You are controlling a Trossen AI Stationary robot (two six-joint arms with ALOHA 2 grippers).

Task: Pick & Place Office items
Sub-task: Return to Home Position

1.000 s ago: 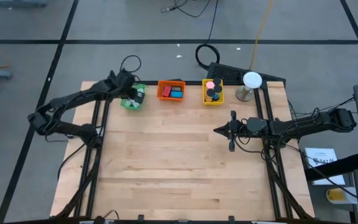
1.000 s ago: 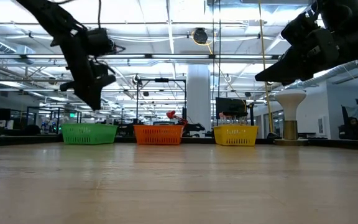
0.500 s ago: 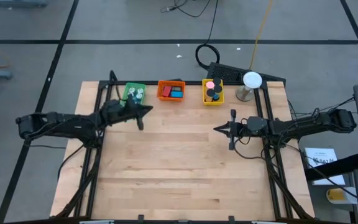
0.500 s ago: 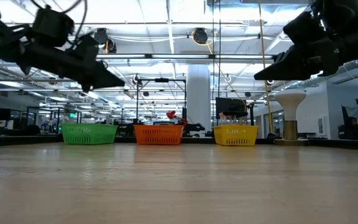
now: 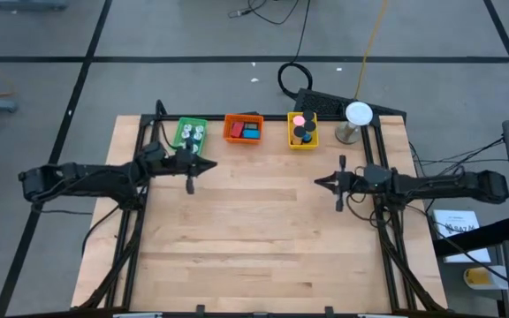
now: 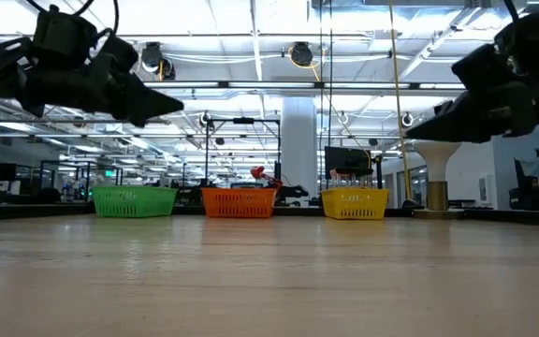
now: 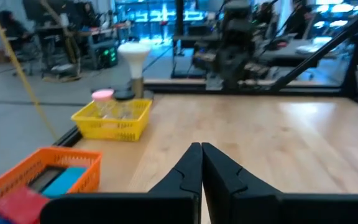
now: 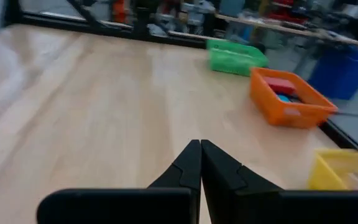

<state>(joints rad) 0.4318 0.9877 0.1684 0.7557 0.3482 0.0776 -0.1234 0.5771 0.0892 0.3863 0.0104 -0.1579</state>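
The office items lie in three trays along the table's far edge. White and green pieces are in the green tray (image 5: 189,133). A red block and a blue block (image 7: 64,180) are in the orange tray (image 5: 244,129). A pink roll (image 7: 102,94) and black cylinders are in the yellow tray (image 5: 303,130). My left gripper (image 5: 214,164) hangs level above the table, just nearer than the green tray, shut and with nothing in it (image 7: 201,149). My right gripper (image 5: 317,182) hangs level at the right side, also shut with nothing in it (image 8: 200,146).
A white ball on a stand (image 5: 358,115) rises at the far right corner beside the yellow tray. Black frame rails run along the table's left and right sides. Bare wood (image 5: 254,238) stretches from the trays to the near edge.
My left gripper has drawn back from over the green tray toward the near edge, risen a little, and tipped from pointing down to level. The tray's white pieces now show. My right gripper has slid a little toward the table's right edge and dropped slightly.
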